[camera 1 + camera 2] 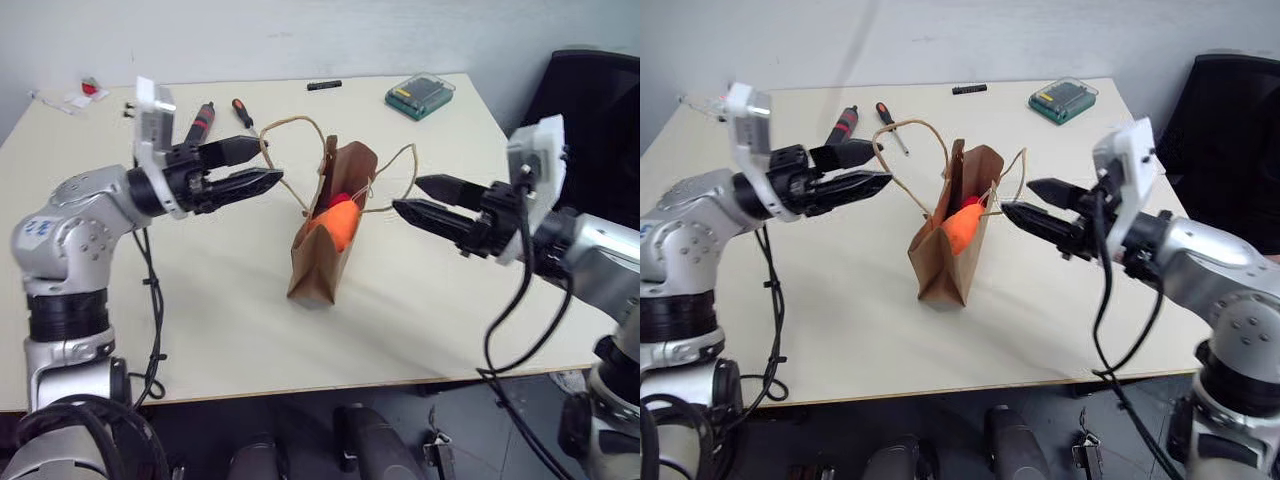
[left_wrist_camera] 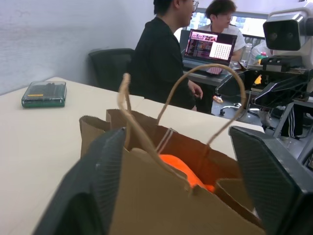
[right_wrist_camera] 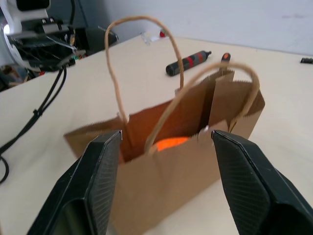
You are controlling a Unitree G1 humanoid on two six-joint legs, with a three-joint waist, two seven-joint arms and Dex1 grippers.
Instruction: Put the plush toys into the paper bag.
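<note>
The brown paper bag [image 1: 320,265] stands upright and open in the middle of the table, its two cord handles sticking up. Inside it lie the orange plush toy [image 1: 340,222] and, behind that, a bit of the red one [image 1: 342,197]. My left gripper [image 1: 268,160] is open just left of the bag, fingertips close to the near handle loop [image 1: 290,125], nothing held. On the bag's right my right gripper [image 1: 407,195] is open and empty, pointing at the bag's mouth. Both wrist views look between spread fingers [image 2: 105,166] [image 3: 244,176] at the bag, with orange inside [image 3: 171,143].
Two red-and-black screwdrivers [image 1: 200,122] [image 1: 243,112] lie behind my left gripper. A green case [image 1: 420,95] and a black marker [image 1: 324,85] sit near the far edge. A black chair [image 1: 590,90] stands at the right. Two people [image 2: 166,54] sit at a desk beyond the table.
</note>
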